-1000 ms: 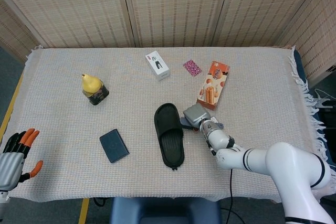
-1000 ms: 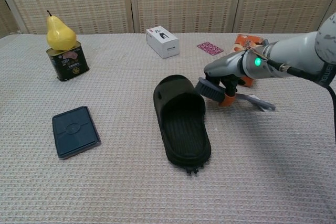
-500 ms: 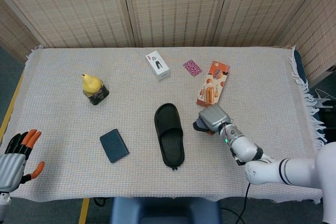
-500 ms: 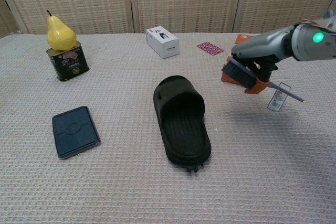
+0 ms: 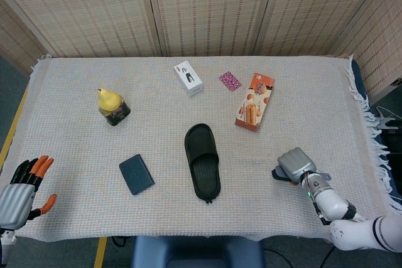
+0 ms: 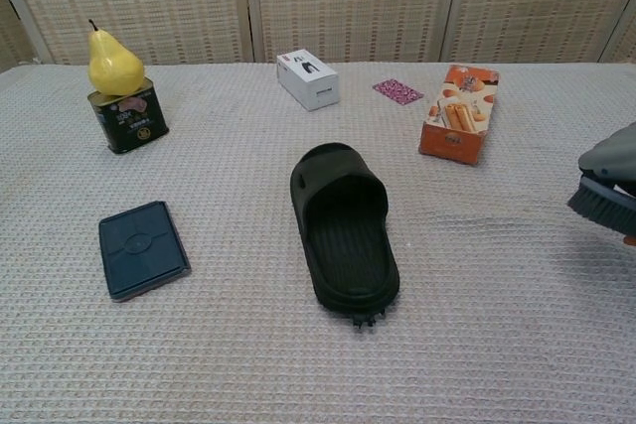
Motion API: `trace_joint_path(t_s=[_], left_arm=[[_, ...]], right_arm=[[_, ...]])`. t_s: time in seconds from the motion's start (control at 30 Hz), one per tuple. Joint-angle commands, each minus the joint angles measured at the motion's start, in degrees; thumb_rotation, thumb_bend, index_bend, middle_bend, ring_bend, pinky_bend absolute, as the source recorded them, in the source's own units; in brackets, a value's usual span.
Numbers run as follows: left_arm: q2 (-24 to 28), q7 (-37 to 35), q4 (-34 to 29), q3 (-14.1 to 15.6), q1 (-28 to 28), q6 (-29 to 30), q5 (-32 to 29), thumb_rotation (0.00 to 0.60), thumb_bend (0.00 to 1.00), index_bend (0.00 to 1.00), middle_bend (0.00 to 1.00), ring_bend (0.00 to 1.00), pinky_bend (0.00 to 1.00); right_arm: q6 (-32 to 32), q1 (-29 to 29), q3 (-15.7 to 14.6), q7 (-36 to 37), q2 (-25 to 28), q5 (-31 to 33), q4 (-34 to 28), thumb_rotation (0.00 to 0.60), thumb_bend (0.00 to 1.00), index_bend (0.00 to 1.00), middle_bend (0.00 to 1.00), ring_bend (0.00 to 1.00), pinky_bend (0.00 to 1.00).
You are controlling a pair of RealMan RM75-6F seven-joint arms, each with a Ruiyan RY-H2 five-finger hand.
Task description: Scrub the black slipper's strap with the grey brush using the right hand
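The black slipper (image 5: 202, 161) (image 6: 344, 228) lies in the middle of the table, its strap at the far end and nothing touching it. My right hand (image 5: 294, 165) (image 6: 616, 161) is well to the slipper's right, near the table's front right part, and holds the grey brush (image 6: 602, 204), bristles facing down. In the head view the brush is mostly hidden under the hand. My left hand (image 5: 24, 185) hangs off the front left corner, fingers spread, holding nothing.
A pear (image 5: 107, 99) sits on a dark tin (image 5: 115, 114) at the left. A dark blue wallet (image 5: 136, 174) lies left of the slipper. A white box (image 5: 188, 78), a pink card (image 5: 230, 80) and an orange snack box (image 5: 255, 101) are further back.
My right hand has carried the brush away from the slipper's strap, moving right and toward the table's front edge. The slipper and left hand have stayed put.
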Motion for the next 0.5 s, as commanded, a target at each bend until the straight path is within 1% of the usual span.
trace_joint_path(t_s=[0.03, 0.17, 0.27, 0.33, 0.37, 0.4, 0.43, 0.47, 0.5], left_arm=[[-0.1, 0.1, 0.0, 0.0, -0.1, -0.3, -0.1, 0.6, 0.36, 0.0, 0.0, 0.0, 0.03], [-0.1, 0.2, 0.1, 0.0, -0.2, -0.6, -0.4, 0.6, 0.36, 0.0, 0.0, 0.0, 0.03], [0.0, 0.0, 0.1, 0.0, -0.2, -0.7, -0.5, 0.6, 0.36, 0.0, 0.0, 0.0, 0.03], [0.0, -0.1, 0.2, 0.0, -0.3, -0.7, -0.6, 0.6, 0.36, 0.0, 0.0, 0.0, 0.03], [0.0, -0.2, 0.3, 0.0, -0.3, -0.8, -0.6, 0.6, 0.36, 0.0, 0.0, 0.0, 0.03], [0.0, -0.2, 0.3, 0.0, -0.3, -0.9, -0.7, 0.6, 0.36, 0.0, 0.0, 0.0, 0.03], [0.0, -0.2, 0.3, 0.0, -0.4, -1.0, -0.7, 0.6, 0.36, 0.0, 0.0, 0.0, 0.03], [0.0, -0.2, 0.3, 0.0, -0.4, -1.1, -0.7, 0.6, 0.36, 0.0, 0.0, 0.0, 0.03], [0.1, -0.3, 0.3, 0.0, -0.4, -1.1, -0.7, 0.6, 0.36, 0.0, 0.0, 0.0, 0.03]], right_arm=[[-0.4, -2.8, 0.9, 0.7, -4.6, -1.8, 5.0, 0.6, 0.57, 0.72, 0.6, 0.61, 0.74], [-0.3, -4.8, 2.4, 1.7, -8.3, -4.3, 9.5, 0.6, 0.57, 0.64, 0.59, 0.57, 0.74], [-0.2, -5.9, 3.1, 2.6, -9.1, -6.1, 10.9, 0.6, 0.56, 0.5, 0.51, 0.51, 0.74], [0.2, -6.8, 3.5, 3.3, -9.2, -8.0, 11.3, 0.6, 0.56, 0.33, 0.41, 0.44, 0.73], [0.4, -7.1, 3.6, 3.5, -9.1, -8.6, 11.3, 0.6, 0.56, 0.27, 0.38, 0.42, 0.72], [0.6, -7.5, 3.8, 3.7, -8.8, -9.2, 11.1, 0.6, 0.54, 0.17, 0.33, 0.38, 0.71], [0.9, -7.8, 4.0, 3.8, -8.5, -9.6, 10.9, 0.6, 0.53, 0.11, 0.3, 0.35, 0.71], [1.1, -8.0, 4.2, 3.8, -8.2, -9.9, 10.7, 0.6, 0.49, 0.05, 0.27, 0.32, 0.7], [1.3, -8.3, 4.3, 3.6, -7.9, -10.0, 10.3, 0.6, 0.44, 0.01, 0.24, 0.3, 0.69]])
